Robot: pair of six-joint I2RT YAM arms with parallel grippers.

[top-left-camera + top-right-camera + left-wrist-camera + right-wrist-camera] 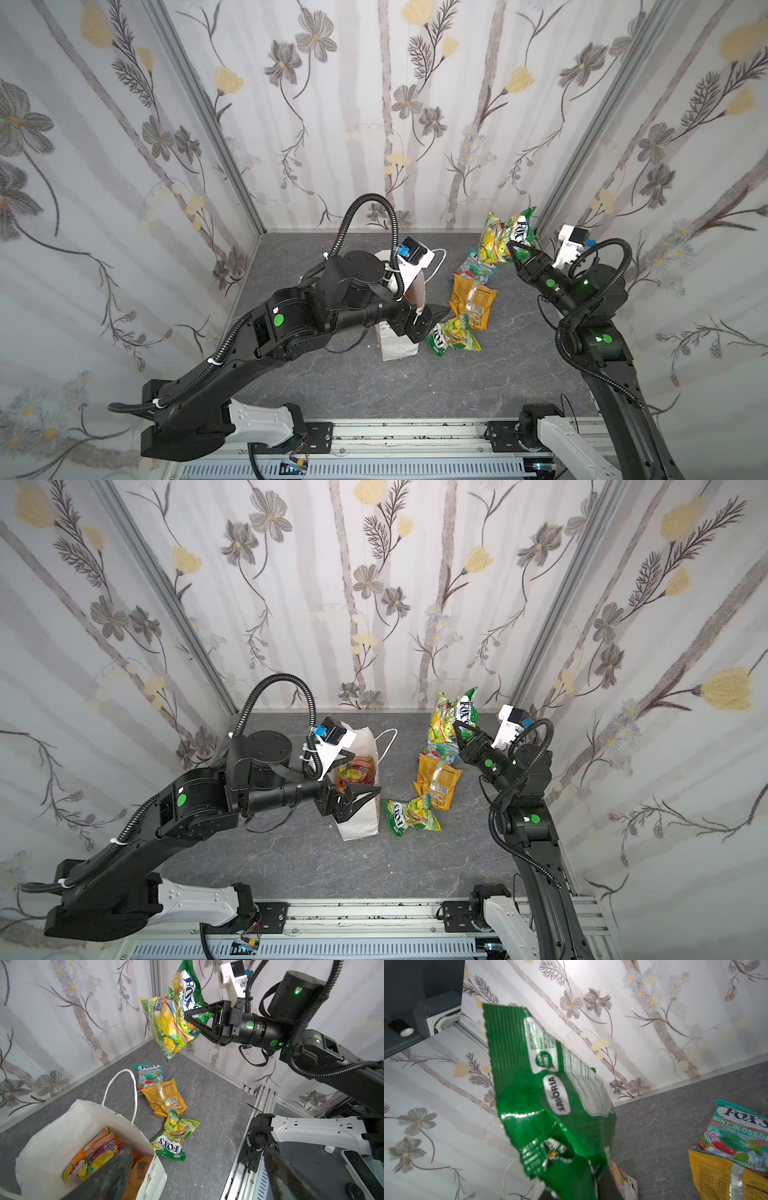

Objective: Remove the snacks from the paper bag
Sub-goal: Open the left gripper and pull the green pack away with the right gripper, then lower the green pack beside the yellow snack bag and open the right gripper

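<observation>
Readable packet labels
You can read "FOX'S" on the held green packet [176,1022], upper centre; "FOX'S MINT BLOSSOM" on the teal packet [148,1076], mid-frame; "SAVORIA" on the held packet's back, right wrist view.

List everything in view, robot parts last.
White paper gift bag with cord handles: one, upright on the grey table.
Orange-red FOX'S foil packet: one, inside the bag.
Plain orange pouch: one, inside the bag.
Teal FOX'S foil packet: one, on the table.
Yellow-orange chip bag: one, on the table.
Lying yellow-green FOX'S foil packet: one, on the table.
Lifted yellow-green FOX'S foil packet: one, midair.
Left gripper: open, at the bag's mouth.
Right gripper: shut on the lifted packet.
</observation>
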